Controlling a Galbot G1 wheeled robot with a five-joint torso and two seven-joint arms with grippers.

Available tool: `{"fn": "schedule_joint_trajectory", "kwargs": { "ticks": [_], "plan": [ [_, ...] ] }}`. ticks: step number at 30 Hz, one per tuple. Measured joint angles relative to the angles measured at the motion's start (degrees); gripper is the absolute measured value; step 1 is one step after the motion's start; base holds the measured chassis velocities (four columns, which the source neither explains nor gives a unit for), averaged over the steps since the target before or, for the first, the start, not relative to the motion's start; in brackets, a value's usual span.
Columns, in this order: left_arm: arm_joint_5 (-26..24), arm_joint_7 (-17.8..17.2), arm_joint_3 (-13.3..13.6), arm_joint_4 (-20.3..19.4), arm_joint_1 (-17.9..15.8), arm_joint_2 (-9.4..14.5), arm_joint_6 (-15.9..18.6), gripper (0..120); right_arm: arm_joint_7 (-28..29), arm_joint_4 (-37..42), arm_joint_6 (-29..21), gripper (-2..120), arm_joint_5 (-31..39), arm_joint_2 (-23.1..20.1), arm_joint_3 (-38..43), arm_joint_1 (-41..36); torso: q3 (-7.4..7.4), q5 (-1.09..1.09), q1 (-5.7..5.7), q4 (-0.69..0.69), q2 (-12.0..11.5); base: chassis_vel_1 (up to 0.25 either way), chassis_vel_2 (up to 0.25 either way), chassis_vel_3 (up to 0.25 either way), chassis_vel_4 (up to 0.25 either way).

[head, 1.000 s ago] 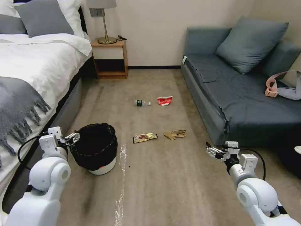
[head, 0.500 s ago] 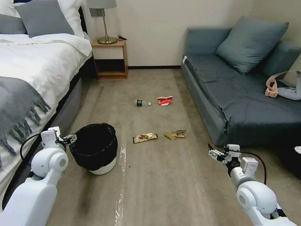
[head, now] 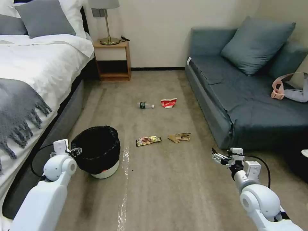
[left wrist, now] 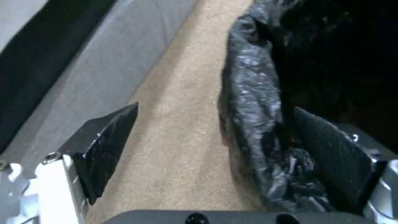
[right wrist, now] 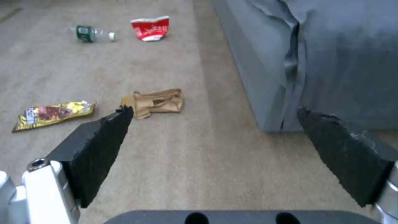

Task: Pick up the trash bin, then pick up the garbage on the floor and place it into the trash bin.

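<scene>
The trash bin (head: 98, 150), white with a black bag over its rim, stands on the carpet beside the bed. My left gripper (head: 76, 150) is open at its near-left rim. In the left wrist view the gripper (left wrist: 215, 146) straddles the bag-covered wall (left wrist: 253, 124), one finger inside and one outside. The garbage lies farther out on the floor: a bottle (head: 146, 105), a red-white carton (head: 168, 103), a gold wrapper (head: 148, 140) and tan paper (head: 179, 137). My right gripper (head: 216, 156) hangs open and empty above the carpet, short of the tan paper (right wrist: 155, 102).
A bed (head: 32, 80) runs along the left and a grey sofa (head: 250, 96) along the right. A nightstand (head: 113, 61) with a lamp stands at the far wall. A shiny streak (head: 123, 179) marks the carpet beside the bin.
My left arm has come down and moved in toward the bin, so the open gripper now sits at the rim. The right gripper has sunk slightly.
</scene>
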Motion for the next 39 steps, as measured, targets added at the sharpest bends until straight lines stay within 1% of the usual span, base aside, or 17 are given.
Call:
{"fn": "schedule_joint_trajectory", "kwargs": {
  "ticks": [2, 9, 13, 15, 17, 18, 21, 22, 23, 25, 26, 29, 30, 33, 34, 36, 39],
  "plan": [
    [1.22, 1.19, 0.73, 0.68, -0.4, -0.01, -0.4, 98, -0.05, -0.26, 0.04, 100, -0.01, 0.1, 0.21, 0.11, 0.0, 0.0, 0.0, 0.0, 0.0, 0.0, 0.0, 0.0, 0.0],
    [1.56, 1.58, 1.73, 2.46, -2.02, -0.73, -0.42, 98, -0.08, -0.73, 0.04, 100, -0.08, 0.64, -0.16, 0.5, 0.0, 0.0, 0.0, 0.0, 0.0, 0.0, 0.0, 0.0, 0.0],
    [1.73, 1.8, 1.97, 4.01, -2.64, -0.77, -0.39, 94, -0.3, -0.9, 0.02, 100, -0.02, 1.29, -0.35, 0.53, 0.0, 0.0, 0.0, 0.01, 0.0, 0.0, 0.0, 0.0, 0.0],
    [1.98, 2.01, 1.98, 4.94, -2.98, -0.77, -0.05, 88, -0.41, -0.88, 0.0, 100, 0.13, 1.58, -0.26, 0.79, 0.0, 0.0, 0.0, 0.0, 0.0, 0.0, 0.0, 0.0, 0.0],
    [2.01, 2.31, 1.94, 5.27, -3.15, -0.8, 0.07, 84, -0.42, -0.7, -0.08, 100, 0.41, 1.61, 0.03, 1.13, 0.0, 0.01, 0.0, 0.0, 0.0, 0.0, 0.0, 0.0, 0.0],
    [2.31, 2.85, 1.91, 5.77, -3.37, -0.84, 0.1, 76, -0.43, -0.13, -0.35, 100, 1.09, 1.6, 0.62, 1.76, 0.0, 0.0, 0.0, 0.0, 0.0, 0.0, 0.0, 0.0, 0.0],
    [3.01, 3.51, 1.97, 6.27, -3.53, -0.93, 0.13, 69, -0.42, 0.48, -0.8, 100, 1.94, 1.43, 1.11, 2.42, -0.01, -0.01, 0.0, 0.01, 0.0, 0.0, 0.0, 0.0, 0.0],
    [3.85, 4.64, 2.07, 6.68, -3.58, -1.0, 0.14, 61, -0.41, 0.88, -1.09, 100, 2.39, 1.21, 1.35, 2.72, 0.0, -0.02, 0.0, 0.01, 0.0, 0.0, 0.0, 0.0, 0.0],
    [3.85, 4.64, 2.07, 6.68, -3.58, -1.0, 0.14, 61, -0.41, 0.88, -1.09, 100, 2.39, 1.21, 1.35, 2.72, 0.0, -0.02, 0.0, 0.01, 0.0, 0.0, 0.0, 0.0, 0.0],
    [5.01, 5.83, 2.07, 6.7, -3.35, -0.98, -0.17, 51, -0.38, 0.97, -1.15, 100, 2.45, 1.35, 1.34, 2.39, 0.0, -0.01, 0.0, 0.01, 0.0, 0.0, 0.0, 0.0, 0.0],
    [5.01, 5.83, 2.07, 6.7, -3.35, -0.98, -0.17, 51, -0.38, 0.97, -1.15, 100, 2.45, 1.35, 1.34, 2.39, 0.0, -0.01, 0.0, 0.01, 0.0, 0.0, 0.0, 0.0, 0.0],
    [5.65, 6.63, 1.62, 6.17, -2.77, -0.8, -0.59, 36, -0.38, 1.05, -1.14, 100, 2.4, 1.98, 1.24, 1.69, 0.0, 0.0, 0.0, 0.0, 0.0, 0.0, 0.0, 0.0, 0.0],
    [5.65, 6.63, 1.62, 6.17, -2.77, -0.8, -0.59, 36, -0.38, 1.05, -1.14, 100, 2.4, 1.98, 1.24, 1.69, 0.0, 0.0, 0.0, 0.0, 0.0, 0.0, 0.0, 0.0, 0.0],
    [5.89, 6.98, 1.03, 5.75, -2.2, -0.66, -1.02, 22, -0.38, 1.12, -1.13, 100, 2.4, 2.07, 0.99, 1.44, 0.0, 0.0, 0.0, 0.0, 0.0, 0.0, 0.0, 0.0, 0.0],
    [5.89, 6.98, 1.03, 5.75, -2.2, -0.66, -1.02, 22, -0.38, 1.12, -1.13, 100, 2.4, 2.07, 0.99, 1.44, 0.0, 0.0, 0.0, 0.0, 0.0, 0.0, 0.0, 0.0, 0.0],
    [6.13, 7.65, 0.73, 5.5, -1.62, -0.62, -1.6, 14, -0.38, 1.15, -1.13, 100, 2.4, 2.13, 0.61, 1.39, -0.01, -0.01, 0.0, 0.0, 0.0, 0.0, 0.0, 0.0, 0.0],
    [6.52, 8.1, 0.54, 5.25, -1.11, -0.61, -2.17, 14, -0.37, 1.17, -1.13, 100, 2.39, 2.26, 0.39, 1.4, -0.01, -0.02, 0.0, -0.01, 0.01, 0.0, 0.0, 0.0, 0.0]
  ]
}}
